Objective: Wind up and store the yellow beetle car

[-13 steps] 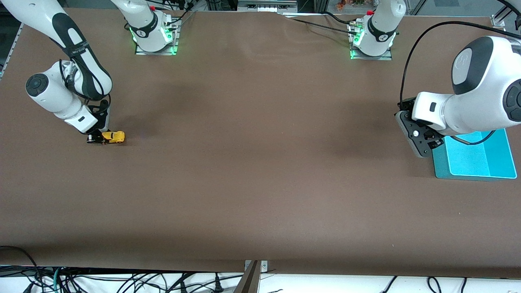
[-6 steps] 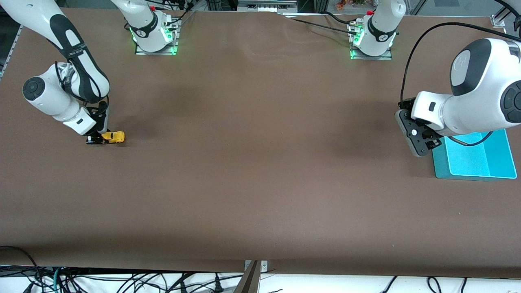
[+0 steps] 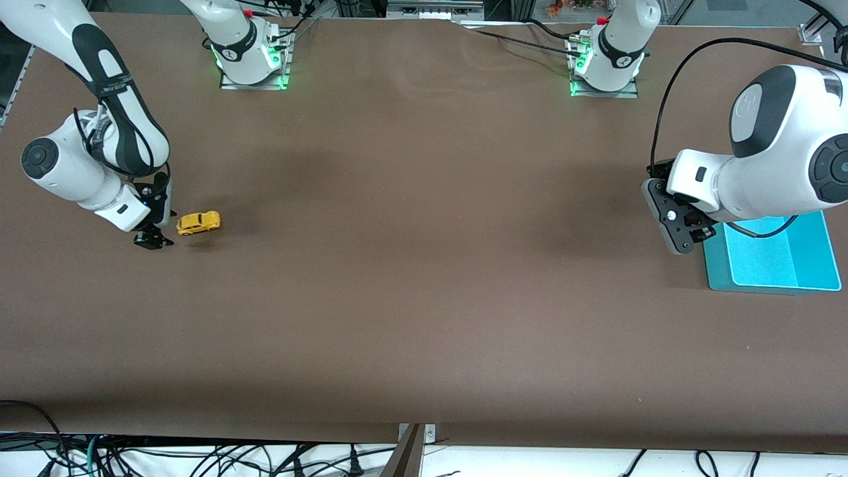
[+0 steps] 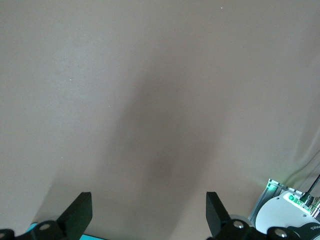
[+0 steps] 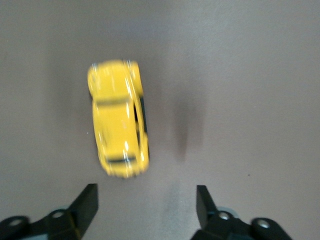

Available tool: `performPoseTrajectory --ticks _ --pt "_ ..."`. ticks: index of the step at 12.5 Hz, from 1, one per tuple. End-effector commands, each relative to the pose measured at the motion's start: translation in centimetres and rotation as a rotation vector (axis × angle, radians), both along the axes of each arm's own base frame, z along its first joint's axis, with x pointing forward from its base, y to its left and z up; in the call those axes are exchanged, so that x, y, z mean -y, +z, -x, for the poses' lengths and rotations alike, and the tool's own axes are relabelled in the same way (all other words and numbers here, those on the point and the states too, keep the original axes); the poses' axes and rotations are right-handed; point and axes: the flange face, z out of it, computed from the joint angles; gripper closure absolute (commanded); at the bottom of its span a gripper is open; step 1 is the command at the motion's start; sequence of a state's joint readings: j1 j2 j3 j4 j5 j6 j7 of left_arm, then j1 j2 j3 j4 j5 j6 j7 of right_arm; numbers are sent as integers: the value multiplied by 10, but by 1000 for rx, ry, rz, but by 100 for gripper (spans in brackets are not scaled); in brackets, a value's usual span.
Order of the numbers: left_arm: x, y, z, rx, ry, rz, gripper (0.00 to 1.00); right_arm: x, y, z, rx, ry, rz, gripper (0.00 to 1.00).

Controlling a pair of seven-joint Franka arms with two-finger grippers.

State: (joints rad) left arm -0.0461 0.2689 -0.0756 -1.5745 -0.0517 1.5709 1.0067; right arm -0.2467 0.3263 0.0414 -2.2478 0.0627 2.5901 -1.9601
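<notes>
At the frame's left edge we see our right gripper (image 3: pixel 154 240) spread wide, the yellow beetle car (image 3: pixel 198 223) free beside it; our left gripper (image 3: pixel 682 232), wide too, waits by the blue tray (image 3: pixel 811 262).

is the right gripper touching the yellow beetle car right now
Apart. The right wrist view shows bare table between the open right gripper and the yellow beetle car; the front view also shows a gap.

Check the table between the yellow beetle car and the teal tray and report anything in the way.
Nothing visible blocks it. The yellow beetle car sits on bare table beside the open right gripper; the teal tray lies at the left arm's end, under the open left gripper.
</notes>
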Motion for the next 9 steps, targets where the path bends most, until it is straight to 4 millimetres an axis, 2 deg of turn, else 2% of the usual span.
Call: performPoseTrajectory --ticks 1,3,4,7,9 --pt "-5 4 7 16 -28 6 0 1 17 0 -21 -11 -15 0" --pt "-5 3 7 13 -29 6 0 0 20 -1 -36 -10 -19 0" --pt "-5 0 8 7 -29 5 0 0 29 -1 -31 -16 -20 0" --pt "-5 -2 9 3 -36 7 0 -2 67 2 -34 -85 -25 0" --pt "-6 -7 11 -9 -53 13 0 -3 100 3 -25 -151 -20 0"
